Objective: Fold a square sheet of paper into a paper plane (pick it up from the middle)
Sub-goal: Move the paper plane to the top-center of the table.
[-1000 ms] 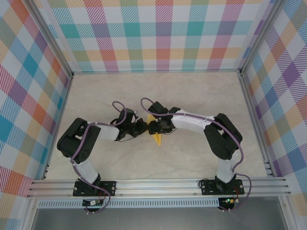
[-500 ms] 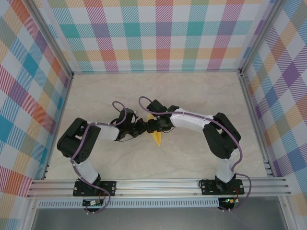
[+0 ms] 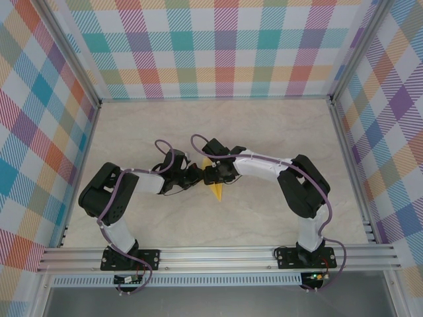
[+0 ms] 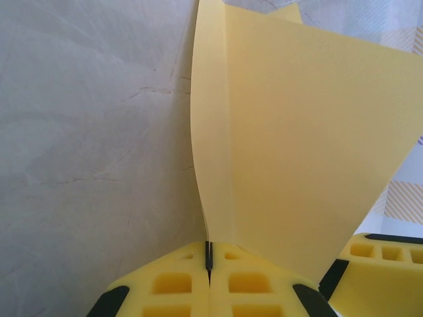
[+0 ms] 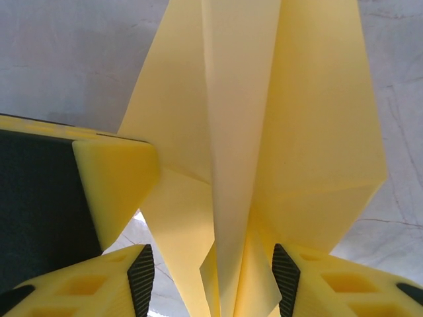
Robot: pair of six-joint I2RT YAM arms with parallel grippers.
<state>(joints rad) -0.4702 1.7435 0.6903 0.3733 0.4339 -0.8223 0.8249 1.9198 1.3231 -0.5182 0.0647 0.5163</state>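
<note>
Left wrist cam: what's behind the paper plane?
Marbled table left of the paper plane, patterned wall at far right; the rest is hidden by the paper.

Seen from above, the light is bright, even and diffuse. The arms cast only faint, soft shadows on the surface (image 3: pixel 264 132), there is no glare, and the focus is sharp throughout. At the left claw (image 4: pixel 209 254), the yellow paper (image 4: pixel 291 145) sits so close to the lens that its edges and the foam pads (image 4: pixel 172 284) go soft. The surface beyond the claw stays fairly crisp. Above the right claw (image 5: pixel 215 274), the folds shade one another, and a blown-out white patch shows beside one black pad (image 5: pixel 141 277).
</note>
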